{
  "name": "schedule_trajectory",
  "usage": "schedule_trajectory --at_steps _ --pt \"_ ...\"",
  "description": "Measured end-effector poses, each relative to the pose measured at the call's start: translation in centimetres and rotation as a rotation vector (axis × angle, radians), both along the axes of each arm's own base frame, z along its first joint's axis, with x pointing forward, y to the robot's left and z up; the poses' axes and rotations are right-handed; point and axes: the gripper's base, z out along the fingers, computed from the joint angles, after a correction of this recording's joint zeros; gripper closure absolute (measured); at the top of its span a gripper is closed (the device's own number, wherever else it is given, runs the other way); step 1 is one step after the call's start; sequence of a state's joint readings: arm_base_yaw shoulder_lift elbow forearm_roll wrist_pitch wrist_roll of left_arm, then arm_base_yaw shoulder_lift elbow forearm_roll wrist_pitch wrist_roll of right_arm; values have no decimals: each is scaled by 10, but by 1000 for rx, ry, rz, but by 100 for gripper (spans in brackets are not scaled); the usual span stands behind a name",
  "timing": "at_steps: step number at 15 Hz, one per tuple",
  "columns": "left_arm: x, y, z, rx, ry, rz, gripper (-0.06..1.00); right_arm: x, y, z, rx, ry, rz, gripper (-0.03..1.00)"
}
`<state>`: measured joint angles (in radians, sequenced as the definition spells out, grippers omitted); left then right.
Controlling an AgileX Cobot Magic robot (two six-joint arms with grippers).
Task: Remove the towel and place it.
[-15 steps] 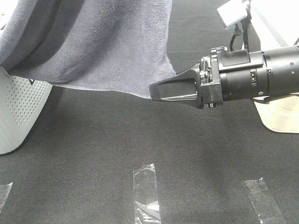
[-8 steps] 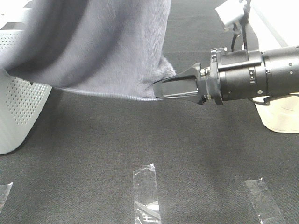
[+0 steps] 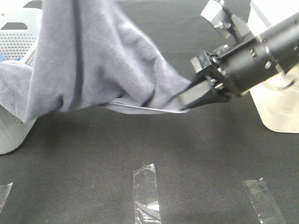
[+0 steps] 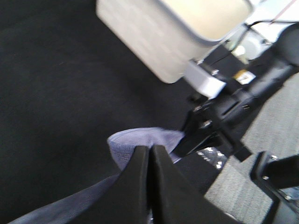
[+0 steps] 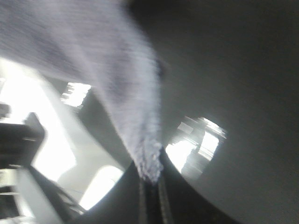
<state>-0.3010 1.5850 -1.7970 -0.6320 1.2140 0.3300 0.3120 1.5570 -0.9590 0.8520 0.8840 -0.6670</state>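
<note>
The slate-grey towel (image 3: 103, 60) hangs in folds from above the top edge of the exterior high view, one end still trailing over the left basket (image 3: 11, 133). My right gripper (image 3: 184, 103) is shut on the towel's lower right corner and tilts down to the left. In the right wrist view the towel (image 5: 126, 93) runs straight out from between the closed fingertips of the right gripper (image 5: 150, 184). My left gripper (image 4: 150, 149) is out of the exterior high view; its wrist view shows it shut, with the towel (image 4: 135, 140) bunched at its tips.
A white perforated basket stands at the left with a bit of blue cloth (image 3: 4, 58) in it. A second white basket (image 3: 275, 107) stands at the right, behind the right arm. Clear tape strips (image 3: 145, 186) lie on the black tabletop (image 3: 84, 163) in front.
The right gripper closed on the towel's lower corner, then sank and tilted, pulling the corner to the right. The towel has sunk lower and gathered into folds, uncovering more of the left basket.
</note>
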Motion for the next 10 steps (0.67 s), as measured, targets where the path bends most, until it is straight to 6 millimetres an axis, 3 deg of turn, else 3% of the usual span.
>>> schedule_trajectory --at_steps 3,6,8,10 --pt "25 -3 -26 45 70 59 94 19 -14 22 -230 -51 -63 97" --pt "67 -14 -66 32 91 130 94 41 -30 59 -449 -190 -151 97" --pt "98 -20 -83 -44 10 219 94 56 -43 92 -570 -327 -251 97" --pt "123 -22 -86 -131 -153 313 94 70 -53 126 -641 -510 -354 97"
